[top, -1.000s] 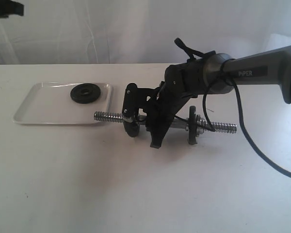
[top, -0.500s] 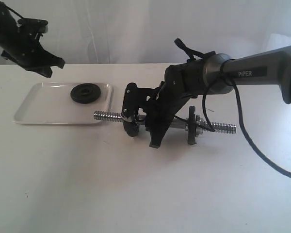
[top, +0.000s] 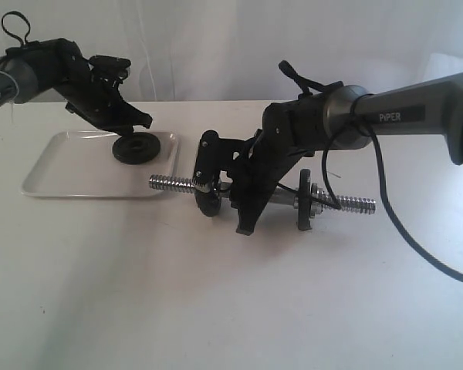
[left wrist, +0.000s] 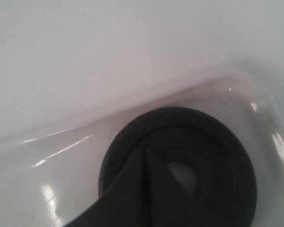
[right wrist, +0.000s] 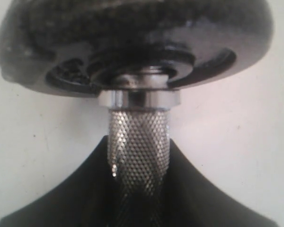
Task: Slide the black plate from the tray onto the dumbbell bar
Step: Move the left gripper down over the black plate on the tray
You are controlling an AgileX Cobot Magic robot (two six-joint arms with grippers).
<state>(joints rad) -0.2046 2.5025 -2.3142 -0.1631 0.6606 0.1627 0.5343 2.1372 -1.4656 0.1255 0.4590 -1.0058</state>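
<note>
While the right gripper [top: 230, 202] sits clamped on the short chrome dumbbell bar [top: 285, 199] at its knurled middle, the small round matte-black plate [top: 136, 148] lies flat in the shallow white rectangular tray [top: 62, 169], toward its far right corner. The left wrist view shows a narrow bare strip between the plate's rim and the tray's rounded corner lip [left wrist: 255, 90], so they are not touching. The left gripper [top: 133, 123] hangs over the plate's far edge. One dark finger [left wrist: 132, 198] crosses the plate beside its centre hole, contact unclear, and the jaws are closed. The tray floor left of the plate is open. The bar's left threaded end [top: 170, 184] is uncovered and its tip reaches the tray's near right corner; touching or just beside, cannot tell. Another black disc [top: 306, 202] stands edge-on on the bar near the right thread. The white table [top: 216, 308] in front of the bar is open.
</note>
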